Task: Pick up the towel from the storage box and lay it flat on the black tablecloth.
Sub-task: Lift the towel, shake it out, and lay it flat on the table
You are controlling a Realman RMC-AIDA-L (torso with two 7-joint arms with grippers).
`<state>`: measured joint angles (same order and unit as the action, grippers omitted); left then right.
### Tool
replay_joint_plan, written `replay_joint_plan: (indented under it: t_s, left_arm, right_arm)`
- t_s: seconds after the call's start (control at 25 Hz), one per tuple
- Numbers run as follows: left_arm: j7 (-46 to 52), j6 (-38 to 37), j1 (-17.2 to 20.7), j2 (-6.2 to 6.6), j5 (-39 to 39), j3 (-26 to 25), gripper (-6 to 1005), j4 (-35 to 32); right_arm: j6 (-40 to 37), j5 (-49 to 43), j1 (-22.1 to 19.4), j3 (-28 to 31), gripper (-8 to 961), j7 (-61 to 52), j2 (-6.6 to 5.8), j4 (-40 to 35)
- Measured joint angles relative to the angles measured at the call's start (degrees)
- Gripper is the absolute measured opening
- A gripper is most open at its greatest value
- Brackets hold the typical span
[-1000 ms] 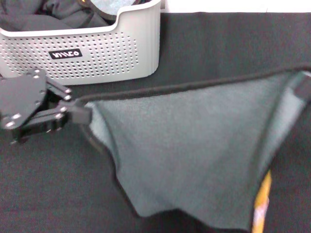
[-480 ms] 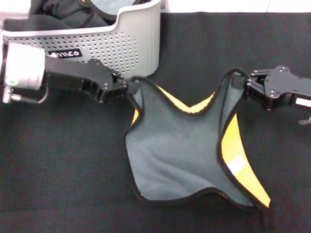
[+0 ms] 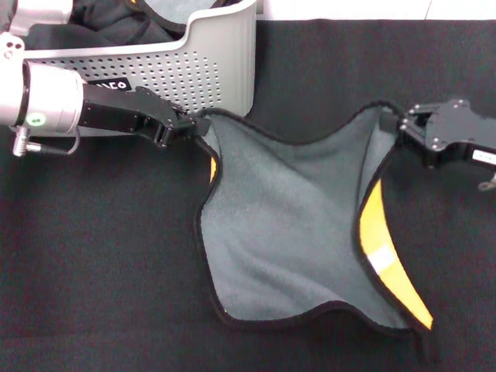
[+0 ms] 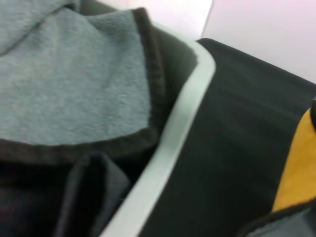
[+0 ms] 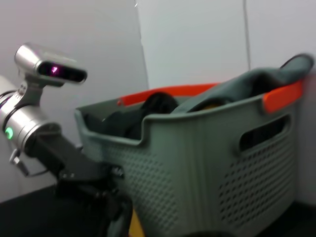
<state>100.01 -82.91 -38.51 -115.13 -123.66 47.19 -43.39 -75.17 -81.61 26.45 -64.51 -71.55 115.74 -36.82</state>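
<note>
The towel (image 3: 291,225) lies spread over the black tablecloth (image 3: 93,287) in the middle and lower right of the head view, grey-green face up. Its two upper corners are lifted and pulled apart. The orange-yellow underside shows along the right edge, where a small white tag (image 3: 380,258) sits, and in a sliver at the upper left fold. Black edging runs all around it.

The left pincer (image 3: 194,124), in the upper left of the head view, is clenched on the towel's upper left corner, just in front of the box (image 3: 221,70). Its silver arm reaches in from the left edge of the frame across the box's perforated front wall, partly covering the black label (image 3: 108,85).

The right pincer (image 3: 393,122), at the upper right of the frame, grasps the towel's upper right corner, well apart from the left one.

The box stands in the upper left corner on the tablecloth, which covers the tabletop. Dark cloths (image 3: 116,19) are heaped inside. The left wrist view shows a grey fleecy cloth (image 4: 64,79) with dark edging in the box beside its pale rim (image 4: 173,133). In the right wrist view the box (image 5: 197,163) carries orange handles (image 5: 281,96).
</note>
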Motion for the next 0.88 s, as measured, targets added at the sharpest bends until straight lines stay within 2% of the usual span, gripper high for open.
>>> replay_joint_plan:
  t_s: [0.16, 0.2, 0.32, 0.8, 0.88]
  left_arm:
    - [-0.2, 2.3, 0.03, -0.68, 0.13, -0.03, 27, 0.05]
    - [-0.54, 3.48, -0.16, -1.26, 0.48, -0.23, 26, 0.07]
    - [-0.88, 3.76, -0.43, -1.49, 1.27, -0.31, 26, 0.07]
    - [-1.93, -1.6, 0.01, -1.09, 7.57, -0.3, 26, 0.07]
    - [-1.97, -3.87, 0.45, -0.61, 10.05, -0.34, 26, 0.07]
  right_arm:
    - [0.0, 1.83, -0.19, 2.99, 27, 3.06, 0.11, 0.24]
    - [0.0, 1.83, -0.19, 2.99, 27, 3.06, 0.11, 0.24]
    - [-0.67, 3.04, 0.12, 5.6, 27, 4.58, -0.16, 0.45]
    - [-1.32, 2.62, 0.61, 5.16, 27, 3.86, -0.04, 1.92]
    - [-1.63, 2.62, 0.7, 5.17, 27, 3.56, -0.08, 2.01]
